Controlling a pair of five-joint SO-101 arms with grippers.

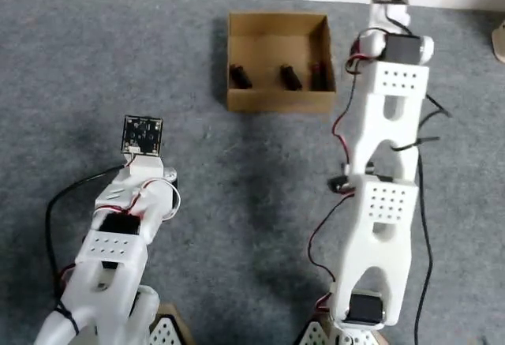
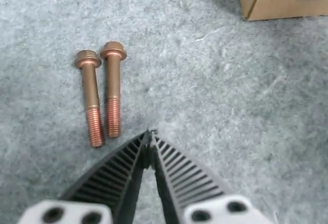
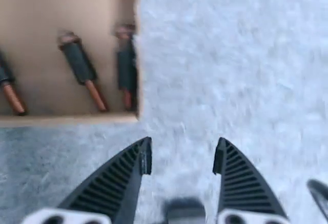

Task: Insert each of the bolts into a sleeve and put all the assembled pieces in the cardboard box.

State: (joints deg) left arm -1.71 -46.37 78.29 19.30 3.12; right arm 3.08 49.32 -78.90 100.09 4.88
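Three assembled pieces (image 1: 289, 76), each a black sleeve (image 3: 77, 60) with a copper-coloured shank poking out of it, lie in a row on the floor of the brown open-topped cardboard box (image 1: 276, 102) at the far middle of the grey felt-covered tabletop (image 1: 237, 226). Two bare copper-coloured flanged bolts (image 2: 92, 98) lie side by side on the felt, touching or nearly so, well apart from the box on its near left side. So I judge the job to be between rounds: three pieces are boxed and these two are not yet sleeved.

My left gripper (image 2: 150, 134) hangs just short of the threaded ends of those bolts with its jaws pressed together and nothing between them. To pick one up I would need to spread the jaws, come down across a single shank and close without dragging its neighbour along, since the pair lies so close. Where a spare sleeve lies I cannot tell.

My left arm (image 1: 118, 234) is folded low at the near left. My right arm (image 1: 387, 171) is stretched far out along the right side of the box, and my right gripper (image 3: 183, 147) hovers over bare felt just outside the box wall, jaws about half open and empty.
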